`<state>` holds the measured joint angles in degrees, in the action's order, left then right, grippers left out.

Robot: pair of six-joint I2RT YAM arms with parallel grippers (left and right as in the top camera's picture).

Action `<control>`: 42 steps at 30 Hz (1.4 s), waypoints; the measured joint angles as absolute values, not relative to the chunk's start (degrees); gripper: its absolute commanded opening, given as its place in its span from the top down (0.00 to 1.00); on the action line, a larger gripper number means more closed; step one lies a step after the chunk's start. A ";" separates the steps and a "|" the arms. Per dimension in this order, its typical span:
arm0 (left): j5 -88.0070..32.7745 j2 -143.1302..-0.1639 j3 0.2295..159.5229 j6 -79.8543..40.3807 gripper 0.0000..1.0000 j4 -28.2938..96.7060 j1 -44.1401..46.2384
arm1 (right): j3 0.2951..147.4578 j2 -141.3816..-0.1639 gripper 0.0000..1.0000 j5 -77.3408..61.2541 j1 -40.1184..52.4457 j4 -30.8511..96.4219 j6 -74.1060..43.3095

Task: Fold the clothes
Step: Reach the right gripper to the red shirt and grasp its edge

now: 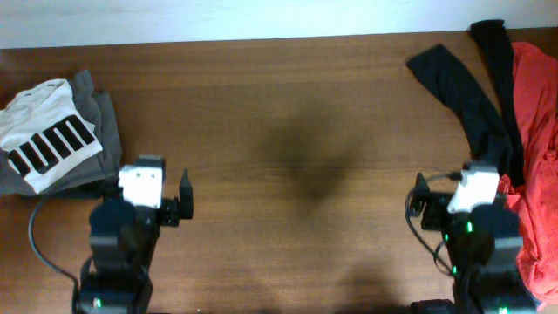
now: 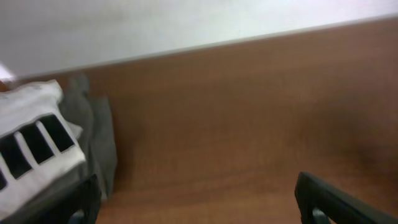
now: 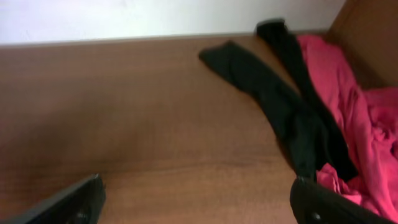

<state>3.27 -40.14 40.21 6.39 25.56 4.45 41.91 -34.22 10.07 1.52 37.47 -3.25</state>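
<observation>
Robot test bench, wooden table [image 1: 288, 131], plain white wall [image 1: 218, 17]

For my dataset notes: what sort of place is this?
Probably a robot lab's clothes-folding bench: a wooden table, a left arm and right arm at it, red and black clothes heaped at its right edge, a folded garment at left.
</observation>
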 measured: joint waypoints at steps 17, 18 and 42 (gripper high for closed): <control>-0.25 -49.19 45.21 6.39 0.01 29.34 4.45 | 51.99 -65.71 0.00 16.78 -25.17 46.57 -12.27; -0.25 -49.19 45.23 6.39 0.01 29.28 4.45 | 51.99 -67.33 0.02 16.97 -27.40 46.63 -12.45; -0.64 -49.19 45.23 6.39 0.02 29.02 4.45 | 51.99 -91.74 0.23 15.38 -38.81 29.69 -13.47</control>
